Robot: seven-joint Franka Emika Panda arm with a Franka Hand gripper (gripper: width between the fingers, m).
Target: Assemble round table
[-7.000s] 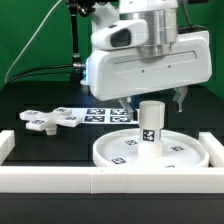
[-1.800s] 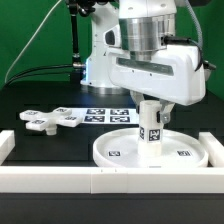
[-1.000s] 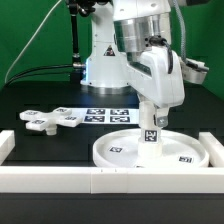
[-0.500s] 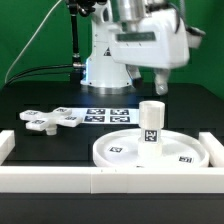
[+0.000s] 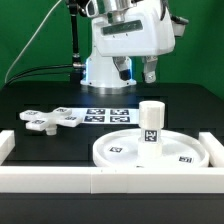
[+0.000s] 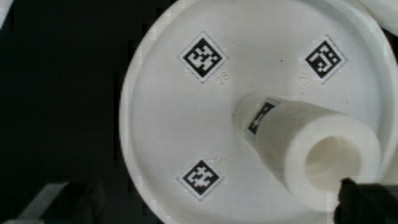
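Note:
The large rimmed round disc (image 5: pixel 150 150) lies flat on the black table near the front rail. The short cylinder leg (image 5: pixel 152 123) stands upright in its middle. The flat cross-shaped base (image 5: pixel 50 119) lies apart at the exterior view's left. My gripper (image 5: pixel 136 70) hangs open and empty above and behind the leg, well clear of it. In the wrist view the disc (image 6: pixel 214 110) fills the picture with the leg (image 6: pixel 311 140) rising from it, and my dark fingertips (image 6: pixel 365 195) show at the edge.
The marker board (image 5: pixel 100 113) lies flat behind the disc. A long white border rail (image 5: pixel 110 183) runs along the table's front, with white end blocks at both sides. The robot's base (image 5: pixel 105 70) stands at the back.
My gripper rose and swung back toward the exterior view's left. The leg stays upright on the disc.

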